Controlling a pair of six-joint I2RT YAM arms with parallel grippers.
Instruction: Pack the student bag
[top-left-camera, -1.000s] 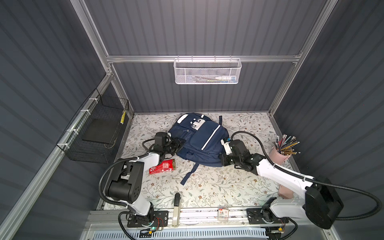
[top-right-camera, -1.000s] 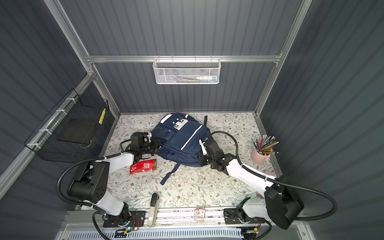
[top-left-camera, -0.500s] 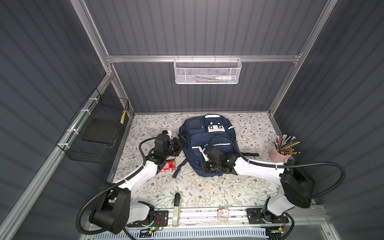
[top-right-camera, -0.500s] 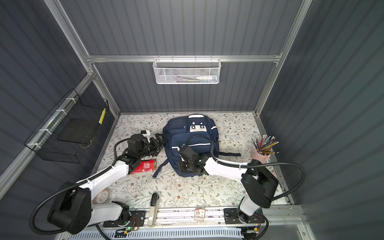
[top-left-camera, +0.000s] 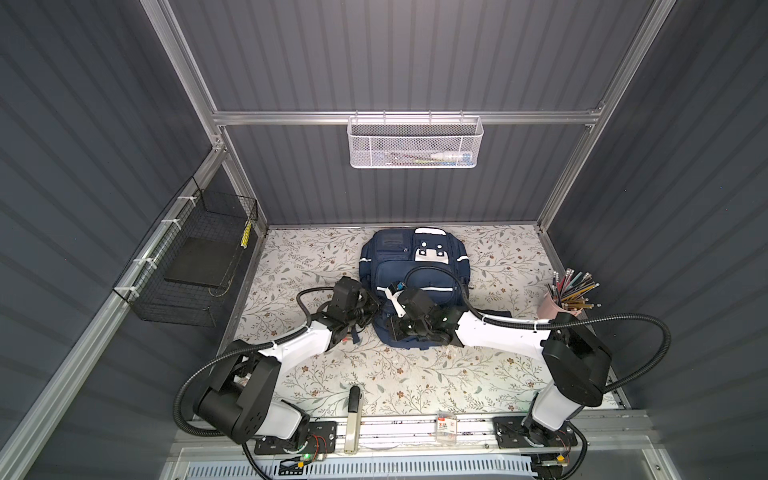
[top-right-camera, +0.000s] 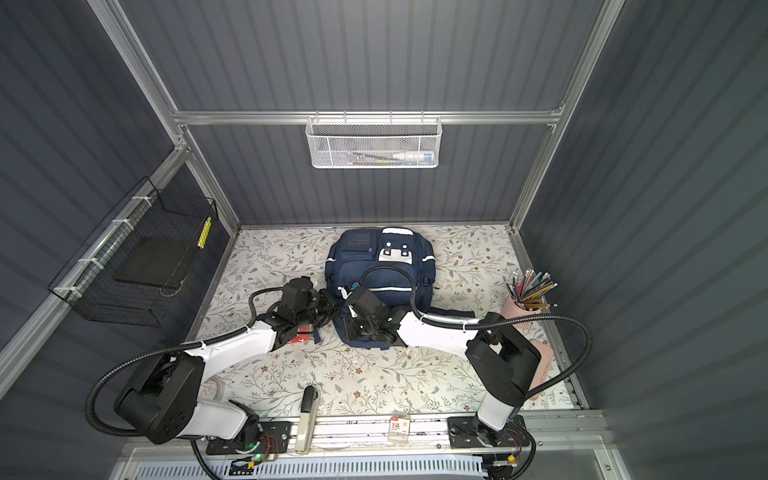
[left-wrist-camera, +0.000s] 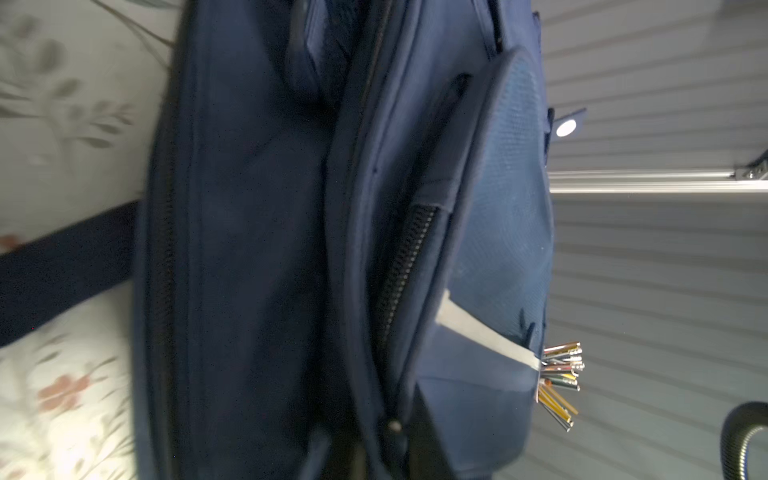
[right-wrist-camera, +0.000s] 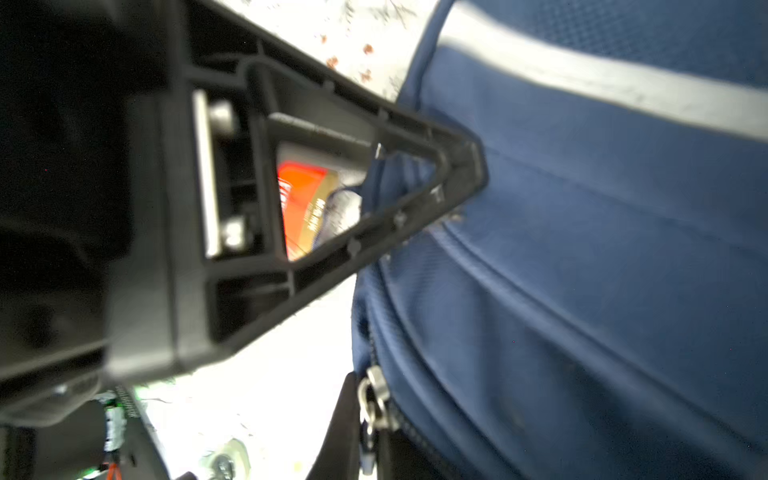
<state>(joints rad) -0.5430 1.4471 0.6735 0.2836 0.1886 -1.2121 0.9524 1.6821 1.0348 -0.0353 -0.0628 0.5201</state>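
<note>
The student bag (top-left-camera: 415, 266) lies flat, mid-back on the floral table (top-left-camera: 415, 374); the left gripper (top-left-camera: 371, 309), jaws closed, touches its left side; the right gripper (top-left-camera: 395, 330), also closed, sits at a zip pull (right-wrist-camera: 372, 395) on its near edge, hold unclear; a pencil cup (top-left-camera: 548, 305) stands well apart.

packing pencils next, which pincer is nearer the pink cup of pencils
Right, narrowly. Right pincer touches the navy fabric backpack's near corner; the left pincer is at its left edge, farther from the pink cup.
</note>
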